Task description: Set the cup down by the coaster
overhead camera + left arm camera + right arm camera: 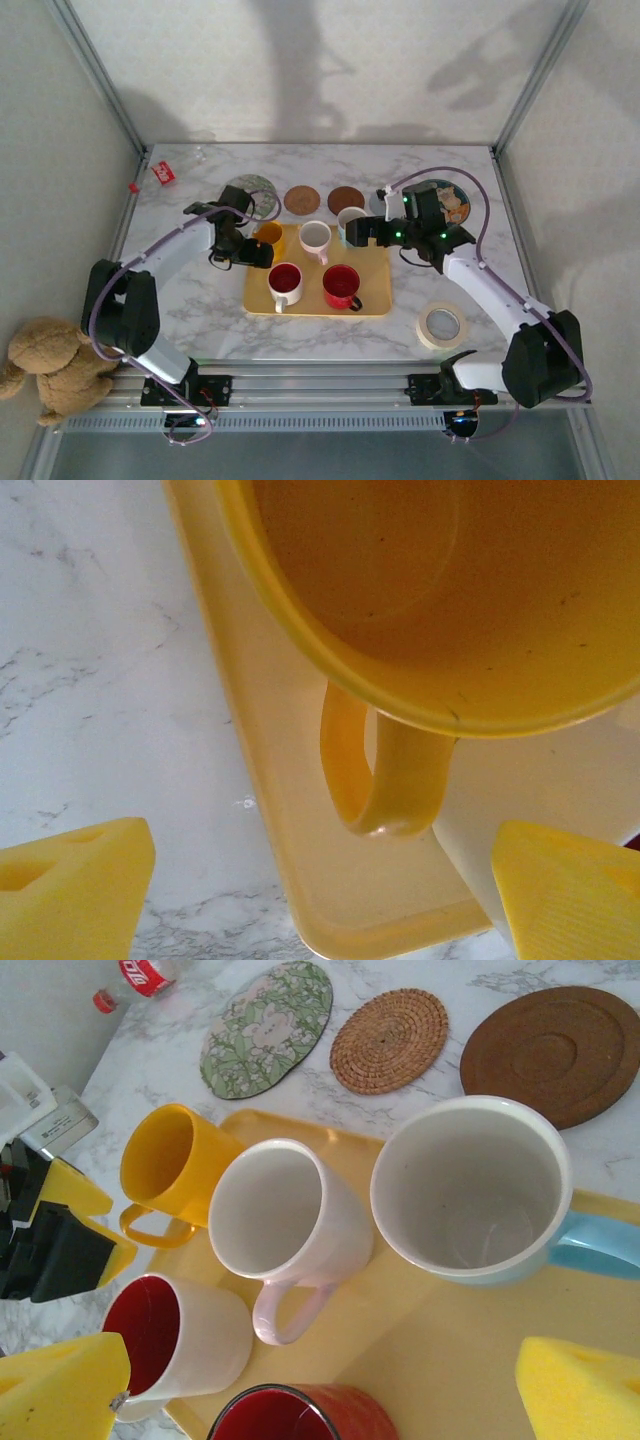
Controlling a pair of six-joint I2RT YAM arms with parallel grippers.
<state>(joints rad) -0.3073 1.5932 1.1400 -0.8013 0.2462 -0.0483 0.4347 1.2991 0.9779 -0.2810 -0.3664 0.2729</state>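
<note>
— Where is the yellow cup?
— On the far left corner of the yellow tray. It stands upright with its mouth up, so its long axis is vertical.
— Which way does the handle point?
— Near and left, toward the tray's left edge and the left gripper.
— Is that gripper holding it?
— No. Its yellow foam pads are spread wide. The handle lies in line with the gap but ahead of the pads, and touches neither.
— And the right gripper?
— Also spread, over the right half of the tray, with nothing between its pads. Just ahead of it is a light blue cup, upright, with its handle pointing right in the right wrist view.
— Any other cups?
— A pale pink cup stands between the yellow and blue ones. A white cup with a red inside and a red cup form the near row.
— And the coasters?
— Five lie on the marble table, beyond the tray's far edge. The floral coaster is nearest the yellow cup, then the woven coaster, then the brown coaster. Every cup is on the tray, apart from the coasters.
</note>
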